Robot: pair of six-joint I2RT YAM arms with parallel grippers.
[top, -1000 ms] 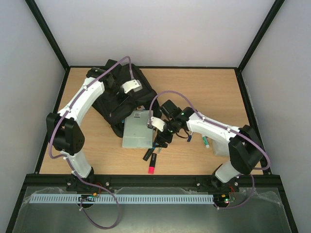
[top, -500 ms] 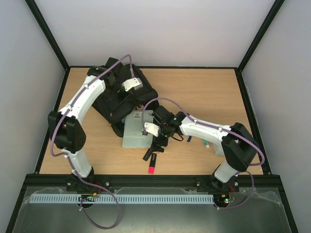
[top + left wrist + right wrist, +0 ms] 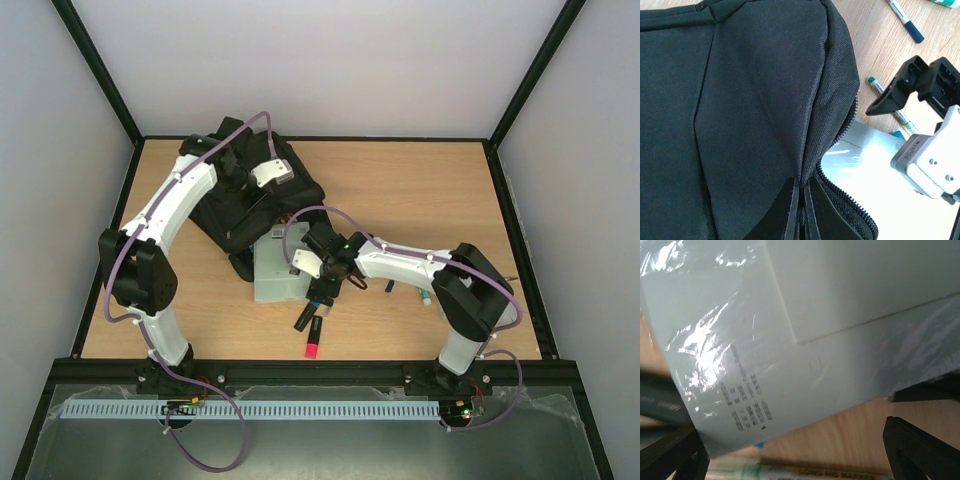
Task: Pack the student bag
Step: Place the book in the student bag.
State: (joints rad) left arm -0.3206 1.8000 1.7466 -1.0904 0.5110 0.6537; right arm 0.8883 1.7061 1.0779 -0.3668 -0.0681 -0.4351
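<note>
at far-left of table point(image 3: 420, 190): student bag point(image 3: 225, 205) lies flat on the wood, under the left arm
left gripper point(image 3: 800, 212): pinched closed on bag fabric just beside the zip point(image 3: 844, 197); my read is it lifts the edge so the mouth gapes
right gripper point(image 3: 790, 452): jaws spread wide, straddling the wrapped pad point(image 3: 272, 280), gripping nothing; likely lining up to push or grab it
wrapped pad: grey, in clear plastic; far end appears tucked under the open zip, near end out on the table
bag axis: long axis diagonal, far-left to near-centre; open mouth points near-right, toward pad and right arm
loose markers point(image 3: 312, 337): near the pad's near end, outside the bag
progress guess: pad partly in, markers not yet packed
</note>
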